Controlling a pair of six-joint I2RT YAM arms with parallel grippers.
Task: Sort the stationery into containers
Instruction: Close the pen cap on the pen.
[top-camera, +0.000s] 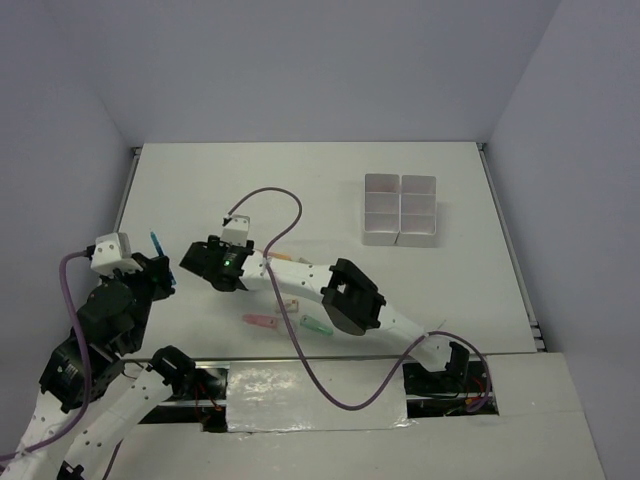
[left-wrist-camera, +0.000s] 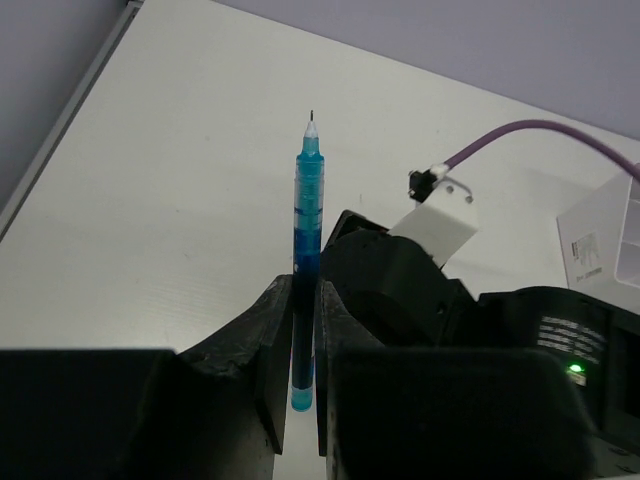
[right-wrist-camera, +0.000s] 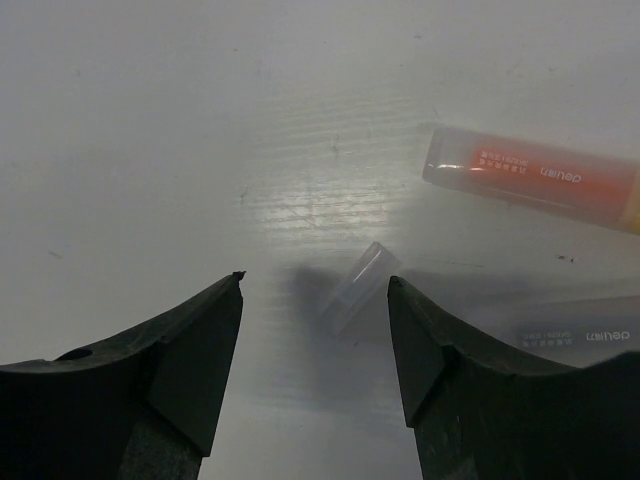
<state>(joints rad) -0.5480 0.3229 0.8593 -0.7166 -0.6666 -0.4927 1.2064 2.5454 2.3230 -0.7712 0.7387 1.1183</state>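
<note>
My left gripper (left-wrist-camera: 303, 300) is shut on a thin blue pen (left-wrist-camera: 308, 215), which sticks out past the fingers with its tip forward. From above, the blue pen (top-camera: 156, 243) and left gripper (top-camera: 160, 268) are at the table's left side. My right gripper (right-wrist-camera: 315, 280) is open just above the table, and a small clear tube piece (right-wrist-camera: 358, 287) lies between its fingers, nearer the right one, touching neither. An orange highlighter (right-wrist-camera: 530, 178) lies beyond it to the right. The right gripper (top-camera: 192, 262) reaches far left, close to the left gripper. The white containers (top-camera: 400, 210) stand at the back right.
A pink piece (top-camera: 262, 321), a green piece (top-camera: 316, 326) and a small pale item (top-camera: 290, 305) lie under the right arm (top-camera: 345, 295). A clear pen-like item (right-wrist-camera: 575, 328) lies by the right finger. The right wrist's purple cable (top-camera: 275, 200) loops over the table.
</note>
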